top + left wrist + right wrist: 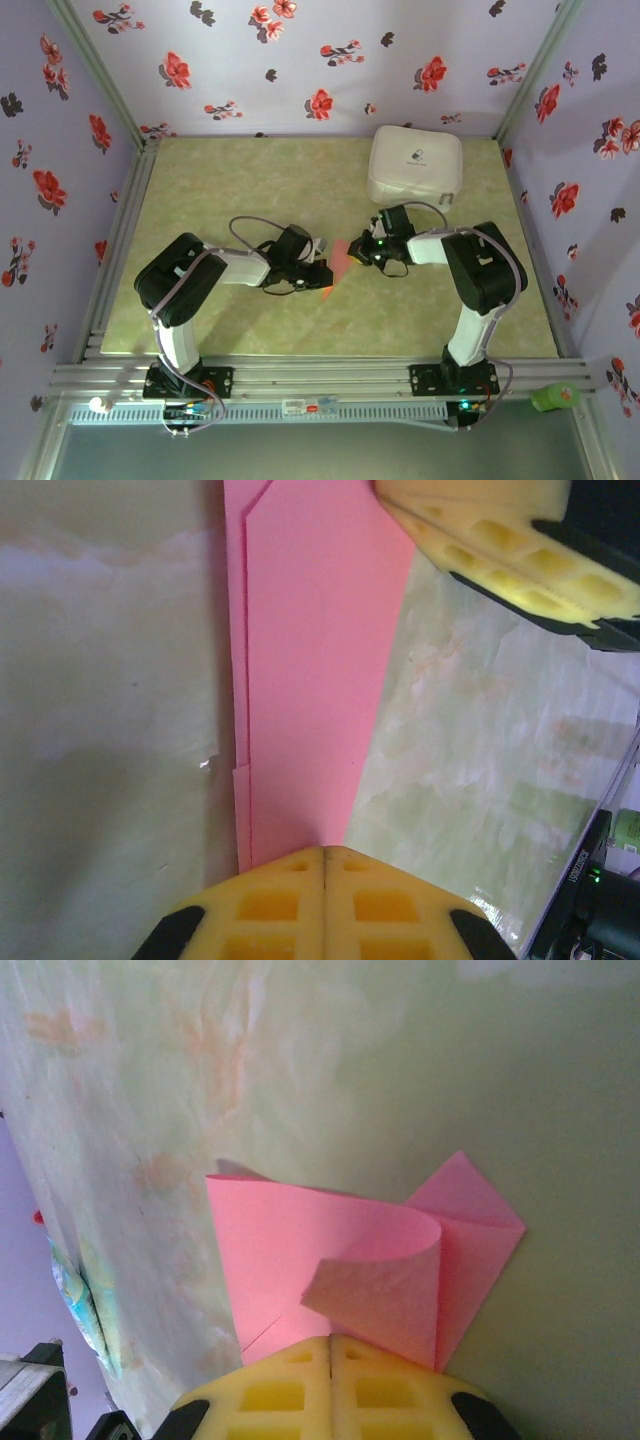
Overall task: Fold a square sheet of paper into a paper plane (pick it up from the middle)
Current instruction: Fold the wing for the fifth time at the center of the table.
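The square sheet of paper [340,252] is salmon-red and partly folded, lying mid-table between my two grippers. In the left wrist view the paper [310,680] is a layered strip narrowing toward my left gripper [325,852], which is shut with its tips resting on the narrow end. My right gripper's yellow fingers [500,550] sit at the strip's far end. In the right wrist view the paper [280,1250] has one flap curled up and over toward my right gripper [330,1338]. That gripper is shut with its tips against the sheet. I cannot tell whether either pinches a layer.
A white rounded-square case [415,165] stands at the back right, close behind the right arm. Floral walls enclose the green table [250,180] on three sides. A green object [555,397] lies off the table at the front right.
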### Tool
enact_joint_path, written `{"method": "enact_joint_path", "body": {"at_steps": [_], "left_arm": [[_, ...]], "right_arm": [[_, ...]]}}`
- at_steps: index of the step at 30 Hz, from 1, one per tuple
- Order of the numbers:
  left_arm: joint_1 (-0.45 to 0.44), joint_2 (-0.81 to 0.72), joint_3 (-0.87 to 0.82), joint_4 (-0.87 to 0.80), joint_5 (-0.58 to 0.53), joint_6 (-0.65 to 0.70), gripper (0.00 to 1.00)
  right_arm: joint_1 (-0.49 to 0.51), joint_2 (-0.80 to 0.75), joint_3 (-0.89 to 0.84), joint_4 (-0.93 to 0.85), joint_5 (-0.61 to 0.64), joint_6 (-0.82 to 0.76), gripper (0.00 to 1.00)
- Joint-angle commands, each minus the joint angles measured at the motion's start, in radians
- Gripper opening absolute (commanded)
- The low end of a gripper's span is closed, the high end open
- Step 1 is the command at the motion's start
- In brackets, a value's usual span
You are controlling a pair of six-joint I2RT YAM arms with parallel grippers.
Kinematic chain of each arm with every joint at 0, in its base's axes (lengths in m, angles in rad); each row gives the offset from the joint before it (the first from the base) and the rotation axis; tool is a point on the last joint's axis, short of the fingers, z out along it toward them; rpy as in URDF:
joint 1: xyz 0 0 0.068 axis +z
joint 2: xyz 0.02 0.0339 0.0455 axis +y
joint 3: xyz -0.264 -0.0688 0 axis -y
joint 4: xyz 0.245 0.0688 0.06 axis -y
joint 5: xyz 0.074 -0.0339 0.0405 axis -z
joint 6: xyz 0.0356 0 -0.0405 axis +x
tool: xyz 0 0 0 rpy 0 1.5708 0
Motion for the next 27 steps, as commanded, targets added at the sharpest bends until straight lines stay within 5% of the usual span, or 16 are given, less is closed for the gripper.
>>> {"method": "enact_joint_path", "body": {"at_steps": [1, 15, 22, 27], "left_arm": [[-0.013, 0.048, -0.043, -0.141, -0.027, 0.007, 0.00], [-0.023, 0.051, -0.050, -0.117, -0.029, -0.009, 0.00], [-0.026, 0.055, -0.051, -0.105, -0.026, -0.014, 0.00], [-0.026, 0.061, -0.046, -0.105, -0.025, -0.011, 0.00]], "right_arm": [[-0.038, 0.031, 0.015, -0.049, 0.127, -0.004, 0.06], [-0.060, 0.019, 0.108, -0.226, 0.322, -0.056, 0.06], [-0.090, 0.008, 0.069, -0.121, 0.295, -0.030, 0.06], [-0.090, 0.002, 0.134, -0.226, 0.350, -0.079, 0.06]]}}
